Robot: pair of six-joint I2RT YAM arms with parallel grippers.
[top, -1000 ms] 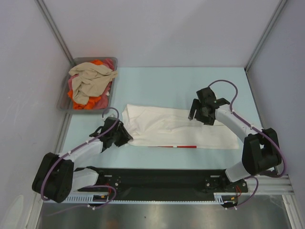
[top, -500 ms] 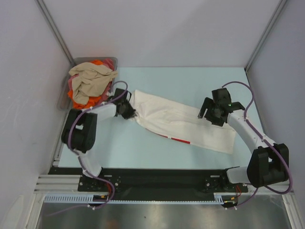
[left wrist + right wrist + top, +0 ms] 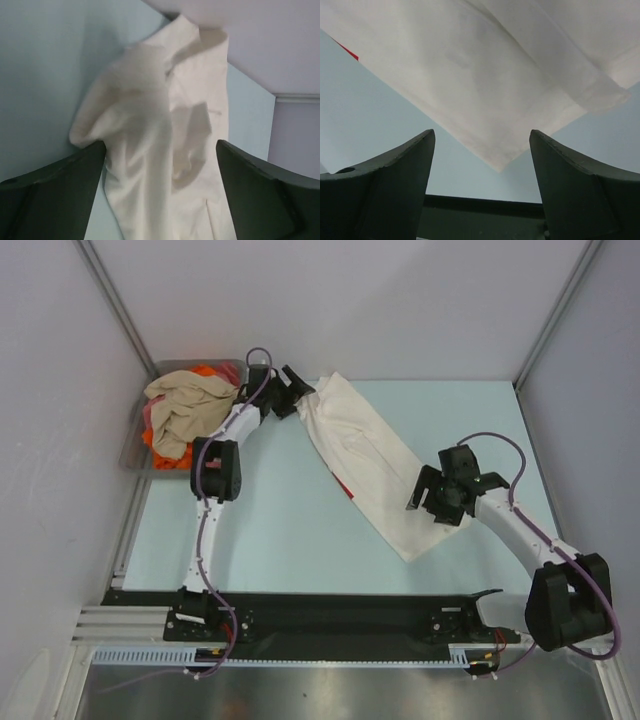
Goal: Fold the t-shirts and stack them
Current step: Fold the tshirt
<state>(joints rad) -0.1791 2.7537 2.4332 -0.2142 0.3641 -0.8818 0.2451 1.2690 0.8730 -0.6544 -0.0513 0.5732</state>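
Note:
A white t-shirt (image 3: 365, 460), folded into a long strip, lies slantwise on the pale blue table from the back centre down to the right. A bit of red print (image 3: 342, 485) shows at its left edge. My left gripper (image 3: 298, 395) is at the shirt's far end beside the tray, open. In the left wrist view the bunched white cloth (image 3: 165, 125) lies between its spread fingers (image 3: 75, 190). My right gripper (image 3: 418, 490) is open over the shirt's near right part. The right wrist view has the shirt's corner (image 3: 495, 100) ahead of the jaws, untouched.
A grey tray (image 3: 135, 445) at the back left holds a heap of t-shirts: beige (image 3: 185, 405) on top, orange (image 3: 160, 452) and pink-red (image 3: 230, 372) beneath. Walls close the table on the left, back and right. A black rail (image 3: 330, 610) runs along the near edge.
The left arm swung the shirt's left end from the near left to the back by the tray, then opened. The shirt turned from level to slantwise. The right gripper stayed open.

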